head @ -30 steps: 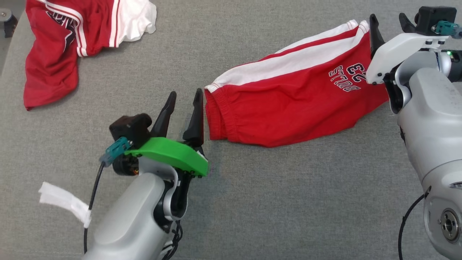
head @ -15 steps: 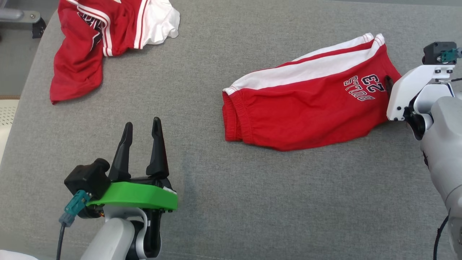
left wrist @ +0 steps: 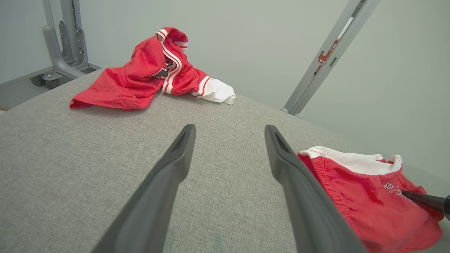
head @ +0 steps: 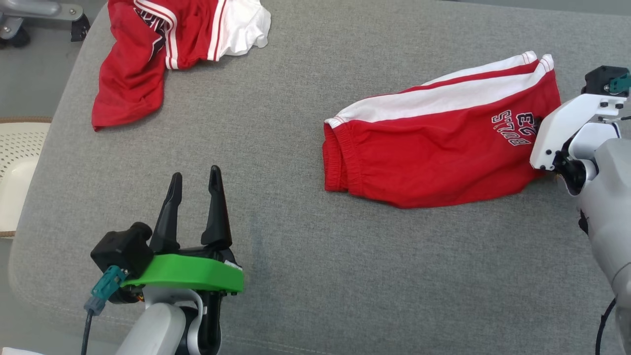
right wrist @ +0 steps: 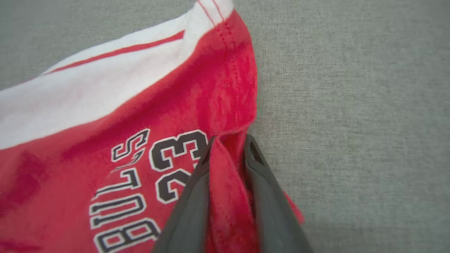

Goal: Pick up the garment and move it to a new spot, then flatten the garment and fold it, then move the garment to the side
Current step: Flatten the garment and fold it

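The garment [head: 434, 143] is a pair of red shorts with a white side stripe and "BULLS 23" print, lying folded flat on the right of the grey padded table [head: 296, 222]. My right gripper [head: 540, 123] sits at its right hem. In the right wrist view the right gripper [right wrist: 230, 140] has a ridge of the red cloth [right wrist: 123, 105] pinched between narrow fingers. My left gripper [head: 195, 172] stands open over bare table, well left of the waistband. In the left wrist view the left gripper [left wrist: 230, 128] holds nothing, and the shorts [left wrist: 369, 196] lie to its right.
A crumpled red and white jersey [head: 162, 44] lies at the table's far left corner. A pale perforated basket [head: 19, 158] sits on the floor off the left edge. Grey metal frame posts [left wrist: 327, 56] stand behind the table.
The head camera has shifted. My left gripper has drawn back from the waistband toward the near left, still open. My right gripper's fingers have dropped onto the hem and narrowed on the cloth.
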Robot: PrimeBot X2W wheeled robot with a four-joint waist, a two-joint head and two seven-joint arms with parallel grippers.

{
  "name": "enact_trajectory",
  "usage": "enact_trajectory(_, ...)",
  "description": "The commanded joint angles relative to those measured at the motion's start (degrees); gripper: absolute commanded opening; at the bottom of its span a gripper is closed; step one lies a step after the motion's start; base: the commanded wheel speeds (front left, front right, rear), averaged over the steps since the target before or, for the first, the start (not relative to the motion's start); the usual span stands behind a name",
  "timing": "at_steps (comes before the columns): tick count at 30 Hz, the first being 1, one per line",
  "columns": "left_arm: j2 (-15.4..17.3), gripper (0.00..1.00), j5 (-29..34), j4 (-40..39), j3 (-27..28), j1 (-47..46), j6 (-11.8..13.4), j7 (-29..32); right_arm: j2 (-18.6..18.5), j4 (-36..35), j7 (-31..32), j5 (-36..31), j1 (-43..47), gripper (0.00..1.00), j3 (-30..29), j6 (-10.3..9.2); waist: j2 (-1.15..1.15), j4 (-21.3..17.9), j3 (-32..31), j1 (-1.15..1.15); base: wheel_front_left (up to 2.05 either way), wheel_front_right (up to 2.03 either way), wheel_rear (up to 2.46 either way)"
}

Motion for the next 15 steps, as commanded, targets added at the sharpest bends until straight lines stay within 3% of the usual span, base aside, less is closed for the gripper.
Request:
enact_trajectory(1,0.5,1.00,0.8,0.3,0.1,0.9,-0.1,0.0,0.4,0.2,0.2,0.8,2.1,0.00,0.6,0.01,0.00,-0.3,-0.5,0.00,0.00,0.00,0.00)
enact_trajectory(15,0.1,1.00,2.8,2.1,-1.7,2.4,-1.1,0.0,0.5,-7.8,-8.6,12.6,11.3,0.00,0.7,-0.03,0.00,-7.4,-6.2,0.00,0.00,0.00,0.00)
